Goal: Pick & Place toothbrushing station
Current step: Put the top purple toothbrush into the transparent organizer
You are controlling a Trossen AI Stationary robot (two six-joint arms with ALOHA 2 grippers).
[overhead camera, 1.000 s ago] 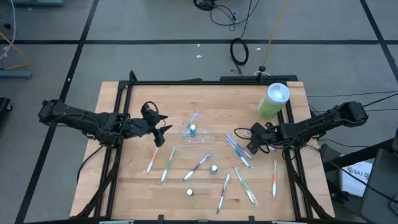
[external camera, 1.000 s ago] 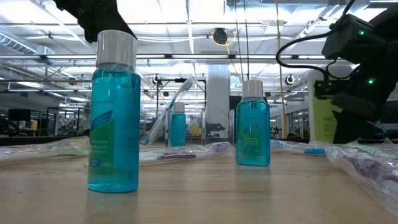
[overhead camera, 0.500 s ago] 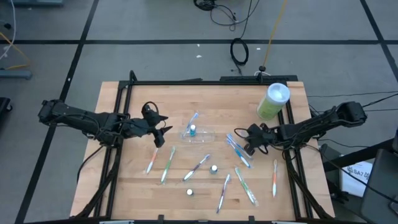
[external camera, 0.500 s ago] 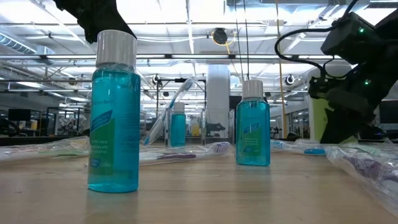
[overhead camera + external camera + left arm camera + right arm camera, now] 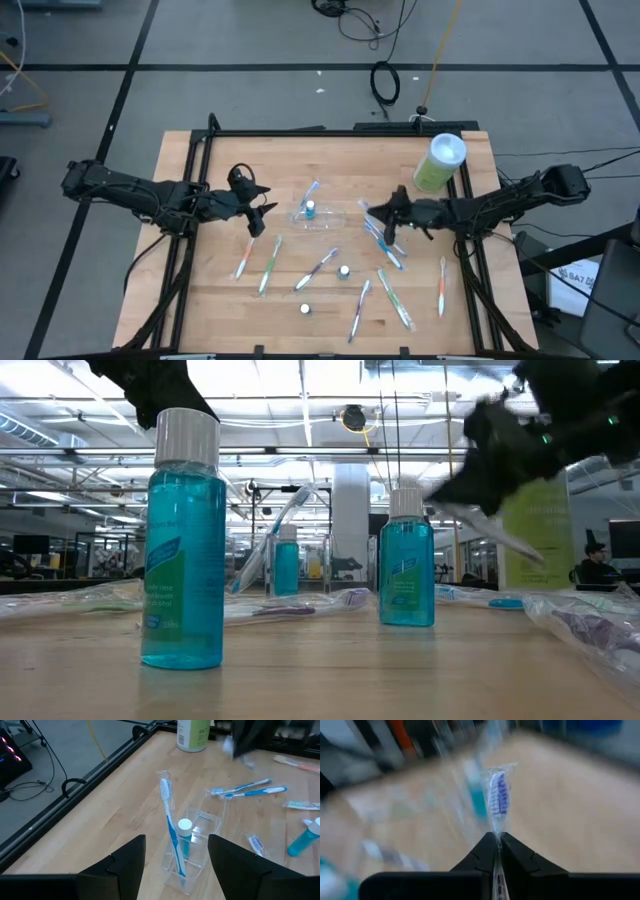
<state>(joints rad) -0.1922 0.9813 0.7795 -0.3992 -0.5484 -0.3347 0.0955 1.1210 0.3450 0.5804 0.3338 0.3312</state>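
Right fingers [image 5: 498,842] pinch a wrapped toothbrush [image 5: 498,800]; left fingers [image 5: 175,865] spread wide, empty.

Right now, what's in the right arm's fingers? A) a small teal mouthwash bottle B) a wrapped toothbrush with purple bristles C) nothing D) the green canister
B: in the right wrist view the right gripper has its fingers shut on a wrapped toothbrush, purple bristles sticking out ahead of the tips. The green canister stands untouched on the table, and the left gripper is open near the clear holder.
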